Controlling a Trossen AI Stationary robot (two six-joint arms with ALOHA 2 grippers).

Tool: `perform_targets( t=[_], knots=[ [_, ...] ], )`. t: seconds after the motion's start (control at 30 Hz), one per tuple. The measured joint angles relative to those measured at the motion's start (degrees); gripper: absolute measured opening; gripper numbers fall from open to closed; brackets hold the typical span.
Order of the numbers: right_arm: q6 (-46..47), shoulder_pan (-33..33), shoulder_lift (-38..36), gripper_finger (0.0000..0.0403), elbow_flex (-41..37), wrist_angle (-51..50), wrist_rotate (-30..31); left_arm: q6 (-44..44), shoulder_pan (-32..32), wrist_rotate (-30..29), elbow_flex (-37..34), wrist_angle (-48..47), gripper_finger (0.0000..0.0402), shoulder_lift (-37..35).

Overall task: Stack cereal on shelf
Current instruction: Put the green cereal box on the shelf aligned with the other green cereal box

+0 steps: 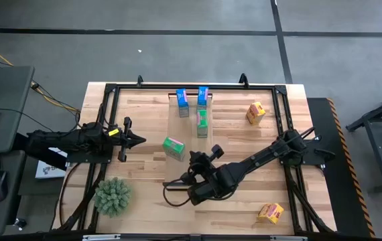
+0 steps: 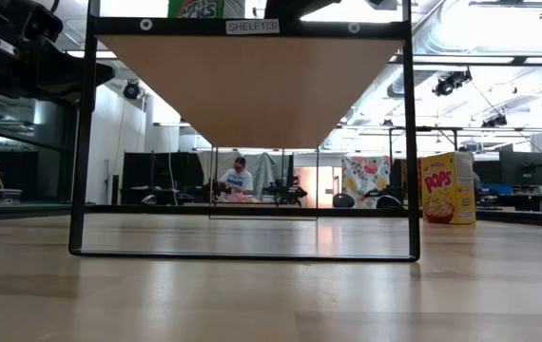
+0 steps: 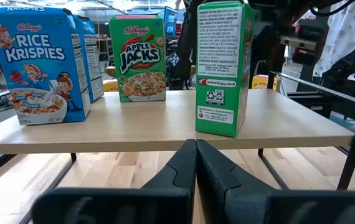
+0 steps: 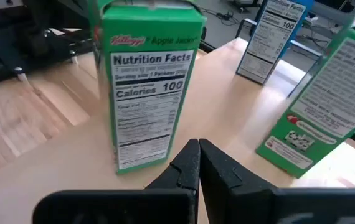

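Observation:
The shelf [image 1: 185, 134] is a pale board raised on a black frame [image 2: 81, 142]. Four cereal boxes stand on it. Two blue ones [image 1: 182, 102] [image 1: 203, 96] are at its far end, one green [image 1: 203, 122] is in the middle, and one green [image 1: 173, 147] is at its left edge. Two yellow-orange boxes rest on the table, one far right [image 1: 255, 112] and one near right [image 1: 270, 213]. My left gripper [image 1: 141, 140] is shut, left of the shelf. My right gripper [image 4: 197, 149] is shut just beside the near green box [image 4: 149, 87].
A spiky green plant [image 1: 112, 195] sits at the table's near left. A black frame [image 1: 110, 90] borders the table. The shelf's legs [image 2: 412, 142] stand on the tabletop. A person [image 2: 240, 178] sits far behind the table. Bare tabletop lies between the shelf and the right-hand boxes.

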Motion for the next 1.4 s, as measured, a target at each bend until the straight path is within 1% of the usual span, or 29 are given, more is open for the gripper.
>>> perform_targets(
  t=[0.2, 0.33, 0.57, 0.8, 0.93, 1.0, 1.1, 1.17, 1.4],
  knots=[
    [-0.83, -1.88, 0.02, 0.0, 0.02, 3.41, -1.22, 0.0, -0.01, 0.0, 0.0, 0.0, 0.0003, 0.0],
    [-3.44, -2.37, 0.44, 0.0, 0.0, 7.05, -1.1, 0.0, -0.02, 0.0, 0.0, 0.0, 0.0003, 0.02],
    [-7.56, -2.73, 0.72, 0.0, 0.0, 12.02, -2.94, 0.0, -0.02, 0.0, -0.02, 0.0, 0.0003, 0.0],
    [-8.48, -2.55, 0.72, 0.0, 0.0, 13.07, -6.0, 0.0, -0.01, 0.0, -0.01, 0.0, 0.0003, 0.0],
    [-9.37, -2.26, 0.72, 0.0, 0.0, 12.77, -6.4, 0.0, -0.02, 0.0, 0.0, -0.02, 0.0003, 0.02],
    [-9.47, -1.97, 0.68, 0.0, 0.0, 12.01, -7.42, 0.0, -0.02, 0.0, 0.0, 0.0, 0.0003, 0.01],
    [-8.91, -1.28, -0.1, 0.0, 0.0, 7.85, -13.21, 0.0, -0.02, 0.0, 0.0, 0.0, 0.0003, 0.0],
    [-7.91, -0.47, -0.83, 0.0, 0.0, 4.1, -15.82, 0.0, -0.02, 0.01, 0.0, 0.0, 0.0003, 0.01],
    [-5.48, 4.29, -5.28, 0.0, 0.0, -9.1, -17.09, 0.0, -0.02, 0.0, 0.0, 0.0, 0.0003, 0.0]
  ],
)
